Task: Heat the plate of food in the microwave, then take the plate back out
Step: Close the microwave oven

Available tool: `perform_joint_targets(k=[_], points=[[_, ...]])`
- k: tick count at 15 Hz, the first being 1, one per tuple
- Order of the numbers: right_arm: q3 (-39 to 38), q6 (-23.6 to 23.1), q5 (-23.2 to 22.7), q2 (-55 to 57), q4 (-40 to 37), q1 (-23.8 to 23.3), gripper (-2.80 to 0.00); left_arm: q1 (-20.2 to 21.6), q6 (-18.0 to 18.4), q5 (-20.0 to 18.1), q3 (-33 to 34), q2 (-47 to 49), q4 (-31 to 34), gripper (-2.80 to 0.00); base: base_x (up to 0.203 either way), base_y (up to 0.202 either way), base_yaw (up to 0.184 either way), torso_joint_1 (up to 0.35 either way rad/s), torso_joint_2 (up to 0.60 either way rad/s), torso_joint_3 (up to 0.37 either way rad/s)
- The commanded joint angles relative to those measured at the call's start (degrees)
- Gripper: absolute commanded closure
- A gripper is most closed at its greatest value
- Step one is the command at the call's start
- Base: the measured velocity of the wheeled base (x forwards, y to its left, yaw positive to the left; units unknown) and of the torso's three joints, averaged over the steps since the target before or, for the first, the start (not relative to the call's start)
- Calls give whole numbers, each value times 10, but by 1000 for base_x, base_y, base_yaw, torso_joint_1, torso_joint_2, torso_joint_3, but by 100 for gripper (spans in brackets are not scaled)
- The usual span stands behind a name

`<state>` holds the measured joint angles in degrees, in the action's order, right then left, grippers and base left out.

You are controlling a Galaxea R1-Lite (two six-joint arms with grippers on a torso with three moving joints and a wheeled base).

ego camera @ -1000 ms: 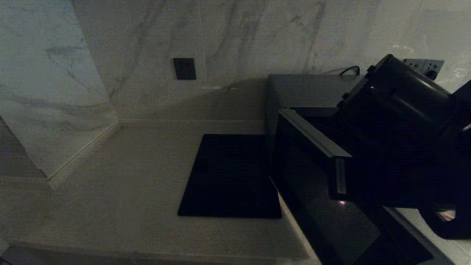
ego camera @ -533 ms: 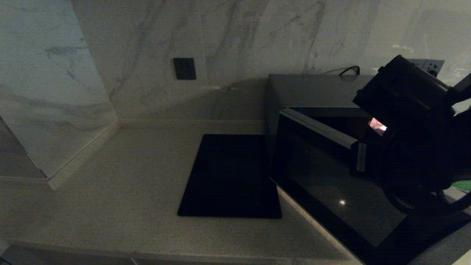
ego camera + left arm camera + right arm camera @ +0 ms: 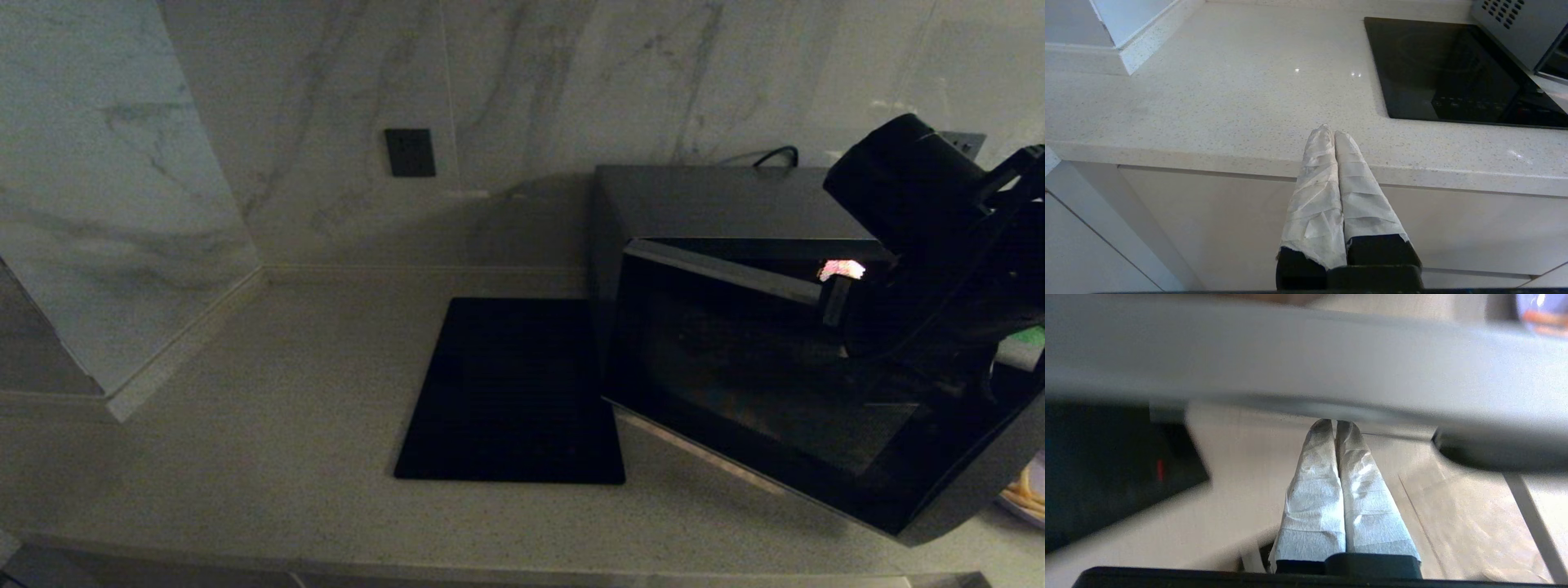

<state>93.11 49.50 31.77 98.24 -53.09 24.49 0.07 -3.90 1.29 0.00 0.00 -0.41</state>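
The plate of food point(image 3: 1027, 490) sits on the tabletop point(image 3: 286, 425) at my far right, outside the microwave point(image 3: 735, 204), whose door point(image 3: 759, 392) stands ajar. My right claw point(image 3: 1336, 424) is closed and empty, its tips against the door's edge. My left claw point(image 3: 1331, 132) is closed too, parked at the tabletop's front edge near the black mat point(image 3: 1445, 69).

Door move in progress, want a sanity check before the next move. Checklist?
1. Microwave door shut: not ok, it stands partly open.
2. Plate of food clear of the door: ok, it sits on the counter to the microwave's right.
3. Right gripper shut, tips at the door's edge: ok.
4. Right gripper touching the door: cannot tell.
5. Left gripper parked, shut, at the counter's front edge: ok.
6. Microwave inside empty: cannot tell, too dark.
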Motion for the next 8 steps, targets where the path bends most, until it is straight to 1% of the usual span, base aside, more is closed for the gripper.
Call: perform_joint_targets(k=[1, 3, 4, 5, 7, 8], points=[[2, -25, 2, 38, 69, -57, 0, 1, -1, 0, 0, 0, 0, 0, 0, 0, 0, 0, 0, 0], [1, -59, 0, 64, 153, -98, 0, 0, -1, 0, 0, 0, 0, 0, 0, 0, 0, 0, 0, 0], [0, -72, -3, 77, 193, -114, 0, 0, -1, 0, 0, 0, 0, 0, 0, 0, 0, 0, 0, 0], [0, -77, -9, 87, 216, -127, 0, 0, -1, 0, 0, 0, 0, 0, 0, 0, 0, 0, 0, 0], [3, -80, -40, 96, 227, -143, 0, 0, -1, 0, 0, 0, 0, 0, 0, 0, 0, 0, 0, 0], [3, -80, -48, 99, 228, -148, 0, 0, -1, 0, 0, 0, 0, 0, 0, 0, 0, 0, 0, 0]])
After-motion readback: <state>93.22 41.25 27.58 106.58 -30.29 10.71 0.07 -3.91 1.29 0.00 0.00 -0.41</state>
